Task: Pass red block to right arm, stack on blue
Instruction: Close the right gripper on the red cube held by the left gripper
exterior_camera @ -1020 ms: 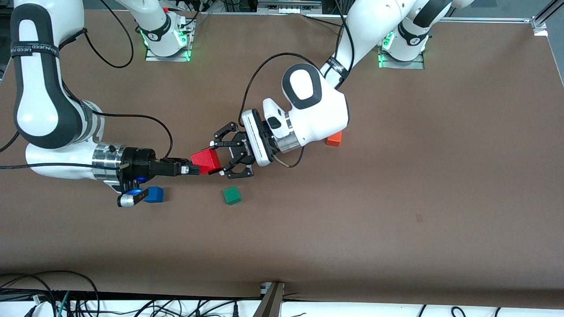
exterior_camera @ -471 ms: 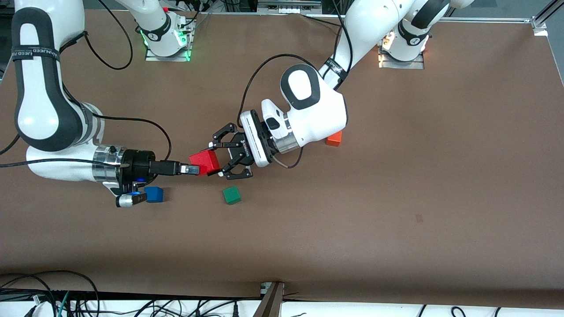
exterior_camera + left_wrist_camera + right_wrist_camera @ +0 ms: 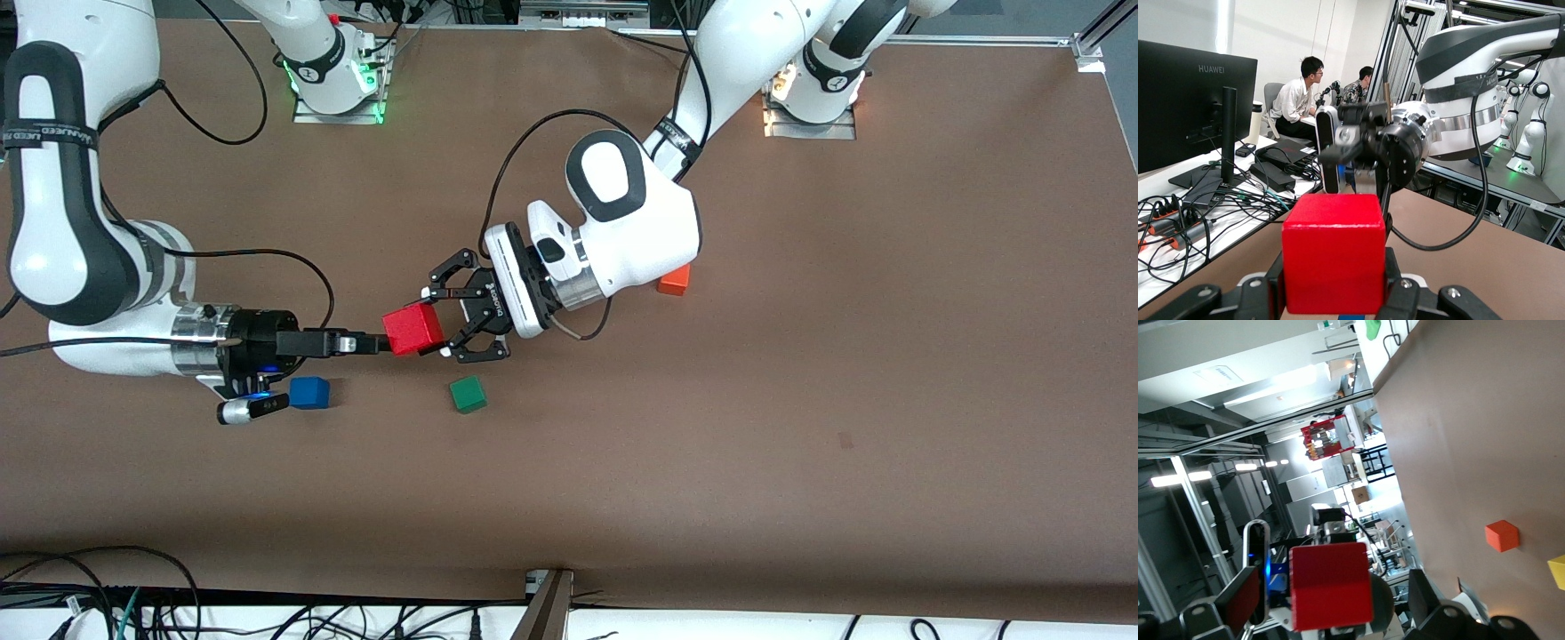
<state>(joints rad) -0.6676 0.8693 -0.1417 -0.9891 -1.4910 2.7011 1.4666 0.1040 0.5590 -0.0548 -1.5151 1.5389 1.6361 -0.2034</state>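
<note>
**Item: red block at mid-air handover, transfer incomplete**

Left gripper (image 3: pixel 442 322): fingers clamped on the red block (image 3: pixel 413 330), holding it above the tabletop (image 3: pixel 800 400) between the two arms. In the left wrist view the block (image 3: pixel 1333 253) sits square between the black finger pads, faces plain and matte, edges crisp.

Right gripper (image 3: pixel 364 342): fingers spread wide, tips at the block's face toward the right arm's end; no grip visible on it.

Blue cube (image 3: pixel 309 392): on the tabletop, just beside the right arm's wrist and nearer the front camera than the red block. Plain, same size as the red block, nothing stacked on it.

Other stock: green cube (image 3: pixel 468 394), on the tabletop below the handover point; orange cube (image 3: pixel 674 280), partly hidden under the left arm. Tabletop brown, smooth, matte.

Progress, as judged: pickup done; handover under way. Remaining: right grip, left release, stacking on blue.
</note>
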